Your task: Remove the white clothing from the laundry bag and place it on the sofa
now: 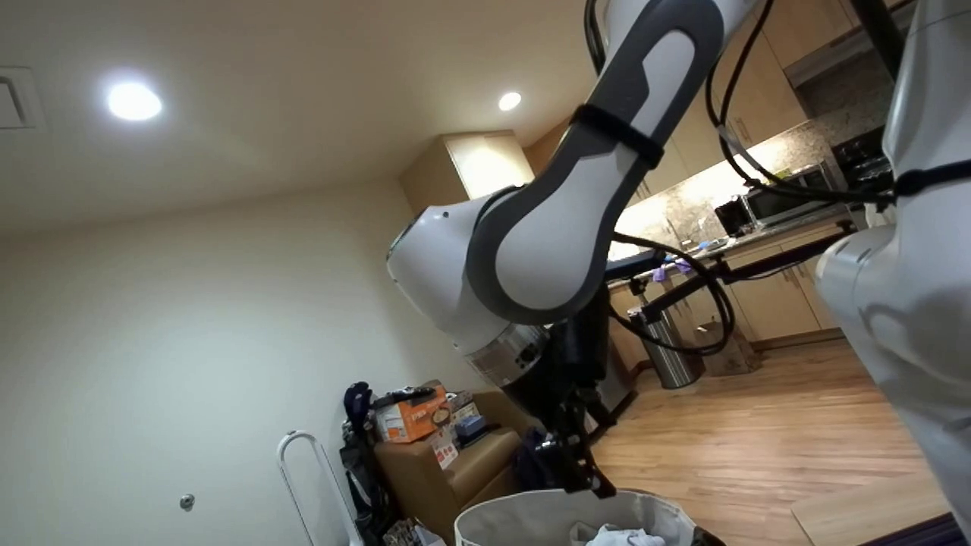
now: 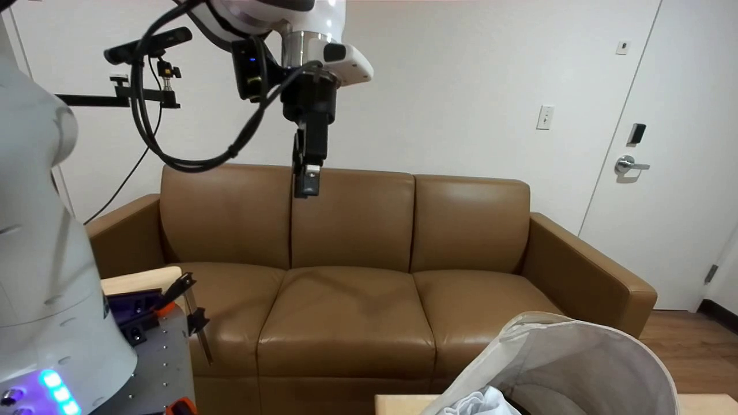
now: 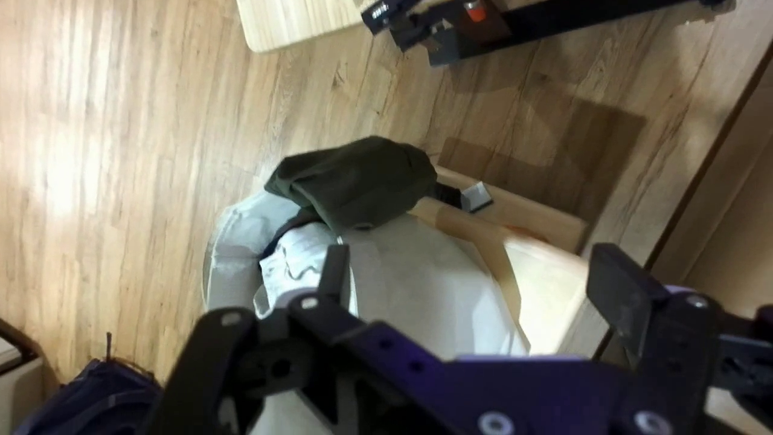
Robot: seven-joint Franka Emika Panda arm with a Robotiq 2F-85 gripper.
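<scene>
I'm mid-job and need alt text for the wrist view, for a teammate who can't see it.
Wide-open jaws stand over a pale laundry bag; crumpled white clothing inside it shows mostly left of the gap between them, partly hidden by one jaw. Across the bag's rim, toward the top of the picture, lies a dark green cloth, with wood floor beyond.

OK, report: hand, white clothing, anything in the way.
Hand open, empty. White clothing inside laundry bag. Dark green cloth beside it, may crowd the grasp.

The sofa (image 2: 346,311) is plain brown, the laundry bag (image 2: 599,346) cream, the clothing (image 3: 302,248) white. The fingers (image 3: 616,284) are black, the cloth (image 3: 368,181) dark olive. Brown grain streaks the honey-coloured floor (image 3: 151,241).
</scene>
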